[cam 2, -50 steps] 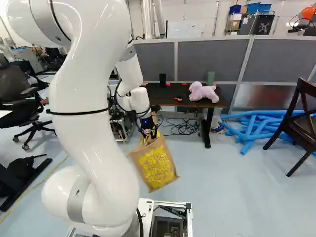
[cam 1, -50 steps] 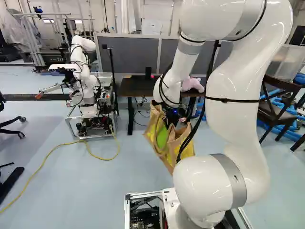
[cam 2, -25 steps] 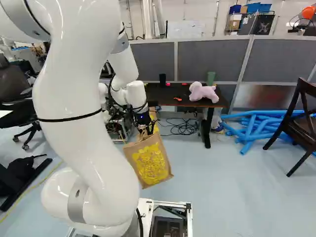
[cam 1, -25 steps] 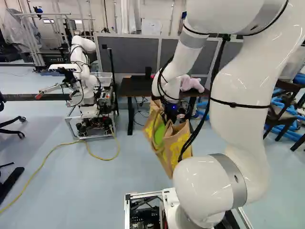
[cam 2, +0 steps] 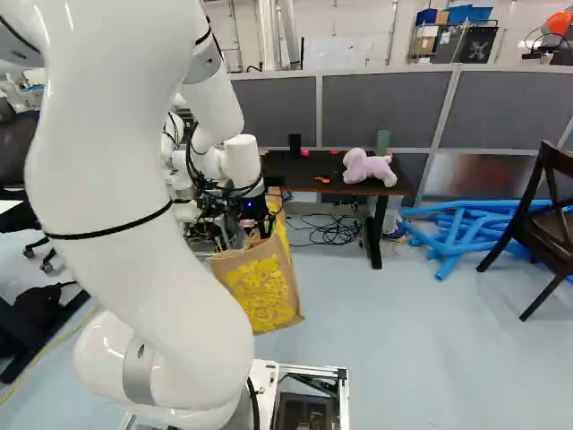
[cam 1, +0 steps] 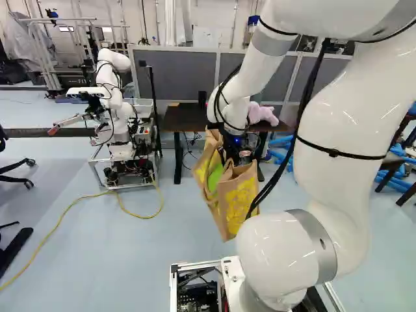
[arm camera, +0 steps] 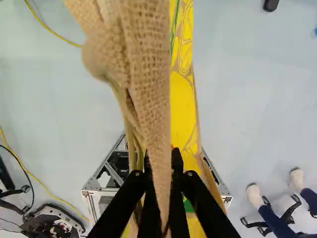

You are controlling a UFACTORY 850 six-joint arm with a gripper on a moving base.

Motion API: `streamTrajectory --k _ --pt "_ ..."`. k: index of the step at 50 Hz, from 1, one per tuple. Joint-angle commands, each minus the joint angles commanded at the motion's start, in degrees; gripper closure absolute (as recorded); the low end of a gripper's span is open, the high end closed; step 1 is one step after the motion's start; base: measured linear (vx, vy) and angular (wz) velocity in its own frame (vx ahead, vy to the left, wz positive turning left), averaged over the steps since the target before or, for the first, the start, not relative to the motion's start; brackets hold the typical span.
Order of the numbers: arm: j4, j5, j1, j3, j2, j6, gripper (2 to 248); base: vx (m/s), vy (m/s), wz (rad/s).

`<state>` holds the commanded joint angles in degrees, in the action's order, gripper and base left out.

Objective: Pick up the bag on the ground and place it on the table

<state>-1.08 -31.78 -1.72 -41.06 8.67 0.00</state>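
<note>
"Wrist view first: what has the gripper [arm camera: 162,163] got?"

"The bag [arm camera: 183,109], by a handle [arm camera: 148,84]. Its woven strap is pinched from both sides between the fingers [arm camera: 185,198]."

"And on the left base view, how does the bag lie from the gripper?"

"Below it. It hangs with its mouth up, the long axis nearly upright, the foot about straight below the fingers in that view."

"Where's the desk [cam 1: 185,119]?"

"Ahead, beyond gripper and bag. The bag is on the near side, overlapping the desk's front in that view, and I'd judge its foot well lower than the desk top."

"Does the right base view agree?"

"It does. The bag hangs off the floor [cam 2: 403,358], as far as I can judge, and the desk stands past it and rightward. A pink plush toy [cam 2: 368,167] lies on the desk's right part there."

"So what does the move turn on?"

"Height before reach, I think. The bag trails under the gripper, so its foot, not the gripper, has to clear the near edge. Go forward too low and it bumps the desk; swing it and the soft sides could sweep the toy."
</note>
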Motion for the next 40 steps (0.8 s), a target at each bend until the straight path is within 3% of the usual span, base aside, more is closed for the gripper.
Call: streamTrajectory --k 21,40 --pt "3.85 -3.63 0.07 -0.21 -4.34 0.00 229 0.000 0.000 0.000" --pt "4.86 -6.38 0.13 -0.94 -7.73 0.00 229 0.000 0.000 0.000"
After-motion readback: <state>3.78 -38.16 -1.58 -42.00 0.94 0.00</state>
